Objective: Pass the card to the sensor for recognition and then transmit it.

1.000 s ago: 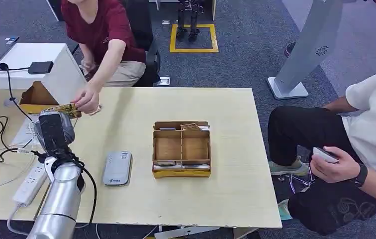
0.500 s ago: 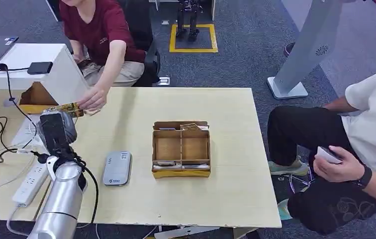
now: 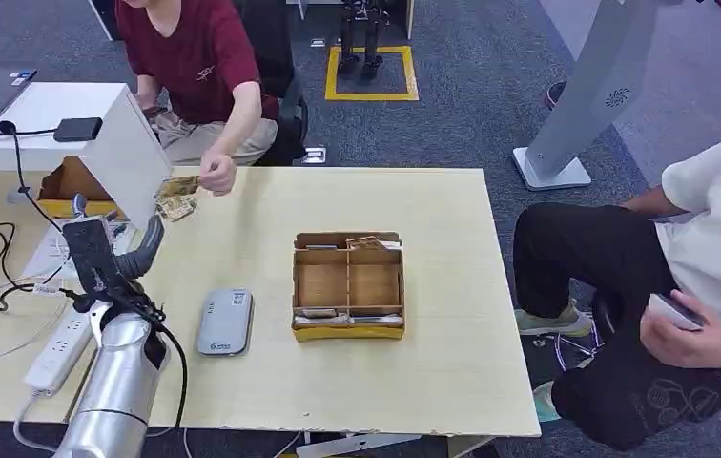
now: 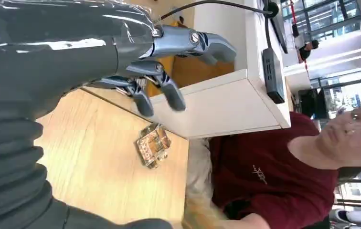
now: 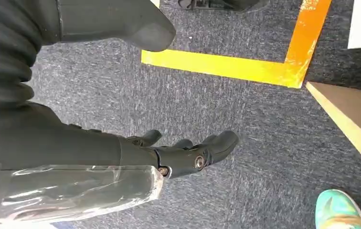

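At the table's (image 3: 414,401) ten o'clock corner the left hand (image 3: 99,250) stood empty with fingers spread, the card (image 3: 178,186) already in the person's hand (image 3: 215,176), evidently handed over.

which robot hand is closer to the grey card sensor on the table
Left. The left hand is raised over the table's left side, just beyond the grey sensor. The right hand hangs over the carpet floor, off the table.
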Robot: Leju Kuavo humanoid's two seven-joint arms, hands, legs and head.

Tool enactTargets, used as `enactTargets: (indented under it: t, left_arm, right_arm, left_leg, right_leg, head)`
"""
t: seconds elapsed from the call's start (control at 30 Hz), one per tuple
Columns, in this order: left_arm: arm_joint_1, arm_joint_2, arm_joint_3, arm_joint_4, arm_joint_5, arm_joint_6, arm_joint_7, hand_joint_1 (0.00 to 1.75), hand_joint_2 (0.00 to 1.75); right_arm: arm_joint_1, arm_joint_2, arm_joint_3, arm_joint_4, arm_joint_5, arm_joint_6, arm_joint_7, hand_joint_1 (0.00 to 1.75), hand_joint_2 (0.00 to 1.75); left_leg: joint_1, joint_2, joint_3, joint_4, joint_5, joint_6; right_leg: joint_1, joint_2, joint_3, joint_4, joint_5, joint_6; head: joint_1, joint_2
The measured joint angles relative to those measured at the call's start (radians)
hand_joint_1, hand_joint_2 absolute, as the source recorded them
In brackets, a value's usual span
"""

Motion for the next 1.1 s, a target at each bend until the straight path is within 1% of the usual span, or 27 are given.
enactTargets:
  t: [0.57, 0.77, 0.87, 0.93, 1.0, 1.03, 1.07, 1.1]
  left_arm:
    - [0.002, 0.0, 0.001, -0.01, 0.008, -0.002, 0.0, 0.0, 1.75]
    - [0.026, 0.003, 0.003, -0.044, 0.021, -0.011, -0.007, 0.0, 1.75]
    - [0.052, 0.009, 0.002, -0.077, -0.005, -0.06, -0.02, 0.0, 1.75]
    - [0.111, 0.029, -0.03, -0.166, -0.064, -0.149, -0.018, 0.0, 1.75]
    - [0.158, 0.054, -0.076, -0.256, -0.153, -0.238, -0.008, 0.0, 1.75]
    - [0.182, 0.064, -0.105, -0.3, -0.208, -0.268, -0.005, 0.0, 1.75]
    - [0.204, 0.079, -0.143, -0.343, -0.268, -0.281, 0.006, 0.0, 1.75]
    - [0.224, 0.093, -0.178, -0.388, -0.332, -0.279, 0.018, 0.0, 1.75]
  right_arm:
    - [0.0, 0.0, -0.003, 0.001, 0.0, 0.0, 0.0, 0.0, 1.75]
    - [0.001, 0.0, -0.01, 0.001, -0.003, 0.001, -0.002, 0.0, 1.75]
    - [0.002, 0.0, -0.015, 0.001, -0.006, 0.002, -0.01, 0.0, 1.75]
    - [0.007, 0.0, -0.021, 0.001, -0.011, 0.004, -0.013, 0.0, 1.75]
    - [0.015, -0.004, -0.03, 0.001, -0.014, 0.01, -0.016, 0.0, 1.75]
    - [0.017, -0.005, -0.036, 0.001, -0.014, 0.013, -0.018, 0.0, 1.75]
    - [0.017, -0.005, -0.04, 0.001, -0.014, 0.021, -0.021, 0.0, 1.75]
    - [0.017, -0.005, -0.044, 0.001, -0.014, 0.023, -0.021, 0.0, 1.75]
  left_leg:
    - [0.0, 0.0, 0.0, 0.0, 0.0, 0.0]
    - [0.0, 0.0, 0.0, 0.0, 0.0, 0.0]
    - [0.0, 0.0, 0.0, 0.0, 0.0, 0.0]
    - [0.0, 0.003, -0.001, 0.0, 0.0, 0.0]
    - [0.0, 0.002, -0.002, 0.0, 0.0, 0.0]
    - [0.0, 0.002, -0.003, 0.0, 0.0, 0.0]
    - [0.0, 0.002, -0.003, 0.0, 0.0, 0.0]
    - [0.0, 0.002, -0.004, 0.0, 0.0, 0.001]
  right_leg:
    - [0.0, 0.0, 0.0, 0.0, 0.0, 0.0]
    - [0.0, 0.0, 0.0, 0.0, 0.0, 0.0]
    - [0.0, 0.0, 0.0, 0.0, 0.0, 0.0]
    - [0.0, 0.003, -0.002, 0.0, 0.0, 0.0]
    - [0.0, 0.002, -0.002, 0.0, 0.0, 0.0]
    - [0.0, 0.002, -0.003, 0.0, 0.0, 0.0]
    - [0.0, 0.002, -0.004, 0.0, 0.0, 0.0]
    - [0.0, 0.002, -0.004, 0.0, 0.0, 0.0]
  head:
    - [0.0, 0.0]
    - [0.0, 0.0]
    - [0.0, 0.0]
    - [0.0, 0.0]
    - [0.0, 0.0]
    - [0.0, 0.0]
    - [0.0, 0.0]
    - [0.0, 0.0]
